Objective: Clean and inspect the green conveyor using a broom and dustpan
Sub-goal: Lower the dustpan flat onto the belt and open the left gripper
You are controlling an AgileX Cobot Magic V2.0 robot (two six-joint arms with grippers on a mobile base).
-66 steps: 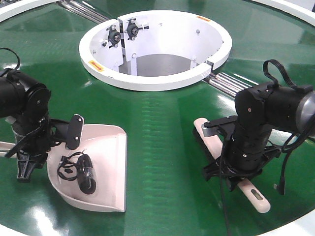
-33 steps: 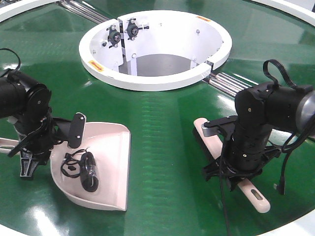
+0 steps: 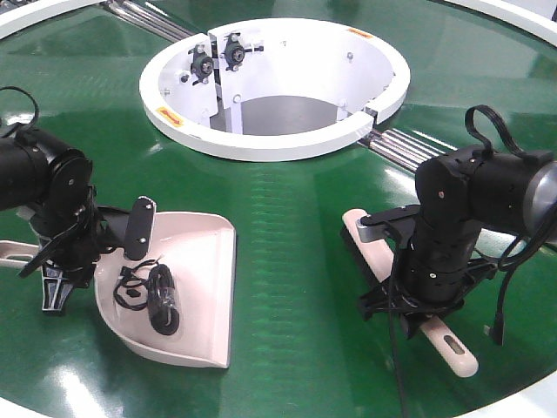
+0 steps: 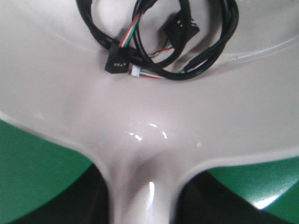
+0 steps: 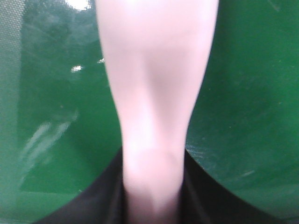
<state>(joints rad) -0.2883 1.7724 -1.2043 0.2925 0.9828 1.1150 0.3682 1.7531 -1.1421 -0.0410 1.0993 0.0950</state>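
The green conveyor [image 3: 278,218] fills the front view. On it at the left lies the dustpan [image 3: 200,279], mouth toward the right, with a coiled black cable [image 3: 152,296] inside. My left gripper [image 3: 94,261] is shut on the dustpan's neck. The left wrist view shows the dustpan [image 4: 140,98], the cable [image 4: 154,42] and my left gripper [image 4: 142,205], dark fingers [image 4: 70,205] flanking the handle. At the right the broom [image 3: 361,237] lies flat, my right gripper [image 3: 413,305] shut on its handle. In the right wrist view the broom handle [image 5: 154,93] runs through the gripper [image 5: 152,198].
A white ring rim [image 3: 261,144] surrounds a round opening at the belt's centre back. Steel rollers [image 3: 405,144] show beside it at the right and far left. The outer white edge [image 3: 522,405] curves past the front right corner.
My left arm has pushed the dustpan a little to the right across the belt, the cable riding inside. The right arm and broom have not moved.
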